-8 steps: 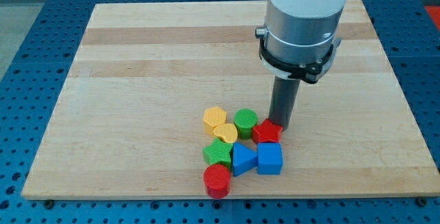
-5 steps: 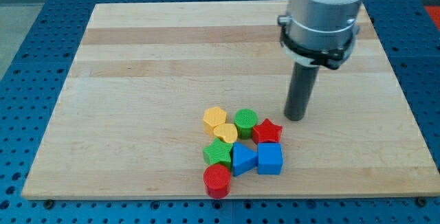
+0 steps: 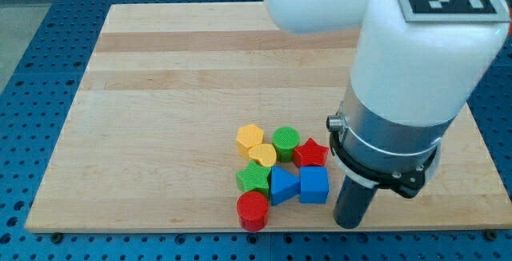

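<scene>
My tip (image 3: 348,222) rests on the wooden board (image 3: 160,93) near the view's bottom edge, just right of the blue cube (image 3: 314,186) and apart from it by a small gap. The cluster lies to the tip's left: a red star (image 3: 311,153), a green cylinder (image 3: 286,142), a yellow hexagon (image 3: 249,138), a yellow heart (image 3: 262,154), a green star (image 3: 254,178), a blue triangle (image 3: 282,186) and a red cylinder (image 3: 253,210). The blocks sit tightly together, most touching a neighbour.
The white arm body (image 3: 416,77) looms over the board's right half and hides the board behind it. A blue perforated table (image 3: 32,93) surrounds the board. The board's bottom edge runs just below the tip.
The tip has left the red star's upper right, swung right and then down the view, and now stands beside the blue cube. The blocks have not moved.
</scene>
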`<state>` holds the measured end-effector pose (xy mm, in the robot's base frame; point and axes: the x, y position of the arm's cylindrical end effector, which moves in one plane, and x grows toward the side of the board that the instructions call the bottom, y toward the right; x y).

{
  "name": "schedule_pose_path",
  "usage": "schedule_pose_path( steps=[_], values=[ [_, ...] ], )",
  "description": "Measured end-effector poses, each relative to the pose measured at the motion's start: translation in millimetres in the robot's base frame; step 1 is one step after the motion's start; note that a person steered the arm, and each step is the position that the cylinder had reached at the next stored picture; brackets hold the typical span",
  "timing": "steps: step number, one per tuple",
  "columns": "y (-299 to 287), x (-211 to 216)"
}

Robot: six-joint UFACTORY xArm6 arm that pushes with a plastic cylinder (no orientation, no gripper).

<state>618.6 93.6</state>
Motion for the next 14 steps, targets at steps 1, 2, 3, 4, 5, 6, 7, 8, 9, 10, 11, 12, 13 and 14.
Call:
schedule_pose_path(
  steps=[1,2,3,4,5,6,7,8,9,10,11,12,13,14],
  values=[
    [-14,-1],
    [-24,0],
    [-79,0],
    [-83,0],
    [-83,0],
    [-92,0],
    [-114,-2],
    [-120,-8],
    [-120,-41],
    [-120,-52],
    [-119,-52],
    [-119,-41],
    [-118,-8],
    [-118,0]
  ],
)
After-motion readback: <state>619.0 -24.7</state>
